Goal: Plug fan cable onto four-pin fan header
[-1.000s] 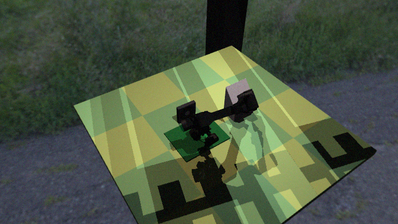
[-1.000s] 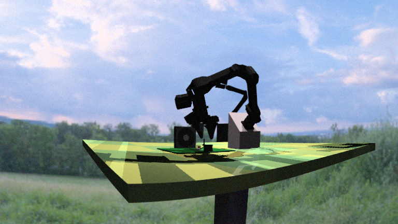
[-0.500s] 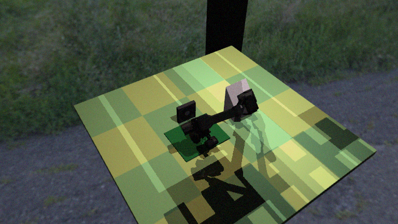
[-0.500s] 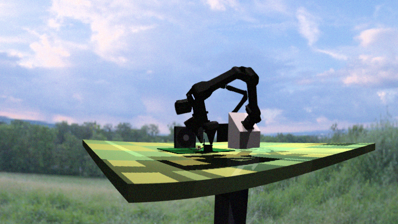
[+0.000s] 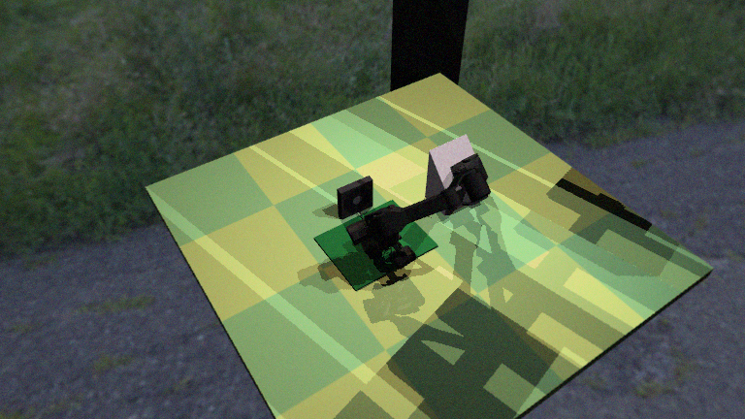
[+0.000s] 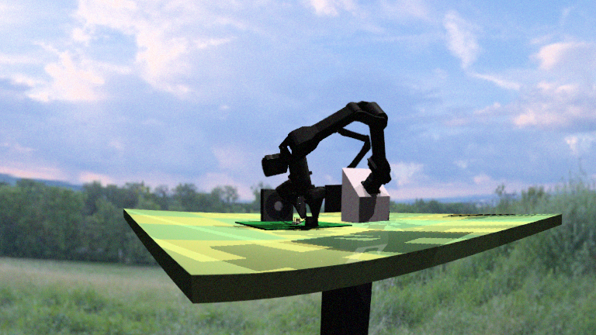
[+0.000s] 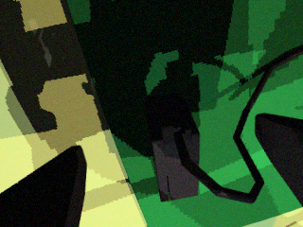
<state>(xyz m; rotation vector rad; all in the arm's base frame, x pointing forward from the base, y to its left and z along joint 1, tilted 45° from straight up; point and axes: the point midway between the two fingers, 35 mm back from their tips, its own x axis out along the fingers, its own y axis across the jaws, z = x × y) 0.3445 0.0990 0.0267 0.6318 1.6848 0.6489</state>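
Observation:
The dark grey plug [image 7: 177,172] lies on the green board [image 5: 332,239] [image 6: 252,223] [image 7: 220,161] near its edge. Its black cable [image 7: 253,105] loops off to the right in the wrist view. My gripper [image 6: 306,222] [image 7: 171,140] is open and low over the board, with one finger on each side of the plug and a gap to both. The black fan [image 5: 355,197] [image 6: 276,206] stands upright by the board. The pale four-pin header [image 6: 296,219] shows small beside the fingers in the exterior view. The arm hides it in the top view, and it is out of the wrist view.
A pale block with a slanted face [image 5: 447,156] [image 6: 349,204] stands at the arm's base. A dark upright panel [image 6: 332,198] shows behind, between the gripper and the block. Hard shadows cross the checkered table [image 5: 236,282] [image 6: 175,247] and darken much of the board.

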